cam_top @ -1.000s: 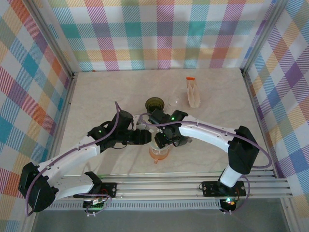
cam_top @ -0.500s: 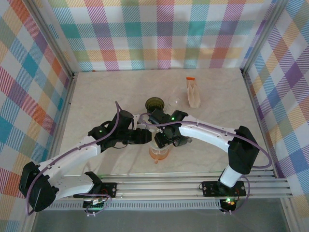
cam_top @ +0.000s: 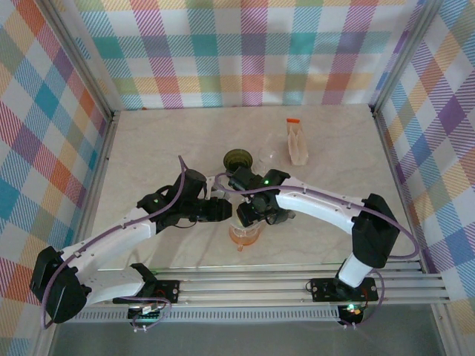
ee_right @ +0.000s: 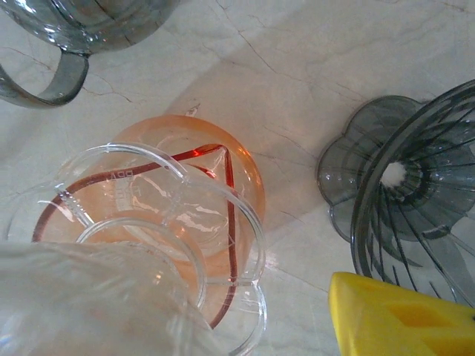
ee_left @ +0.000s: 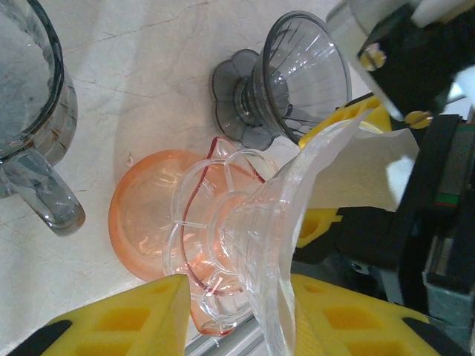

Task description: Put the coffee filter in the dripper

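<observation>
While the left gripper clenches its yellow fingers on the clear dripper, keeping it upright on the orange server with its mouth facing 3 o'clock in the left wrist view, the white coffee filter sits at that rim. Right gripper: fingers flank the paper, presumably to feed it in; whether they pinch it cannot be told. Spare grey dripper at 1 o'clock of the server, grey mug at 10 o'clock, both apart from the work.
</observation>
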Robot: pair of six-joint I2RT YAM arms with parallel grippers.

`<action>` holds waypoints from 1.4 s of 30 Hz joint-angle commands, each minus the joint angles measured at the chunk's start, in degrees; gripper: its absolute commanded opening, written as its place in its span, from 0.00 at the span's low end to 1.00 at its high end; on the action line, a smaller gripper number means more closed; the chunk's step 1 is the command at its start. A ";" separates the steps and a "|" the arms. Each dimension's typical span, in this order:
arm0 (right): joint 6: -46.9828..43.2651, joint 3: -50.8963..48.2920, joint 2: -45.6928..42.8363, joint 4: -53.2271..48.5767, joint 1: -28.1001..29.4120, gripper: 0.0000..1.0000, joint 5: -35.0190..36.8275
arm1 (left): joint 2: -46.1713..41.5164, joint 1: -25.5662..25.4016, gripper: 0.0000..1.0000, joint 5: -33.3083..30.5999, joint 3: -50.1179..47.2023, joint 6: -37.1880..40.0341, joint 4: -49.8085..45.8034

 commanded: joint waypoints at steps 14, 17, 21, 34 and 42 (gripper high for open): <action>1.82 3.55 -11.95 -3.15 -0.31 0.67 6.23 | 0.31 -0.56 0.37 0.23 -0.49 0.61 0.26; 2.41 3.51 -13.26 -4.17 -0.35 0.67 6.65 | 0.28 -0.55 0.37 0.26 -0.69 0.52 0.47; 3.65 1.54 -14.34 -5.04 -0.41 0.66 6.86 | -0.04 -0.56 0.37 0.20 -0.87 0.26 0.66; 5.90 -2.81 -15.98 -4.43 -0.52 0.61 7.72 | -0.25 -0.57 0.36 0.19 -1.05 0.13 0.71; 4.59 -4.53 -22.88 2.99 -0.51 0.67 8.10 | -0.59 -0.66 0.38 0.11 -0.94 -0.15 0.75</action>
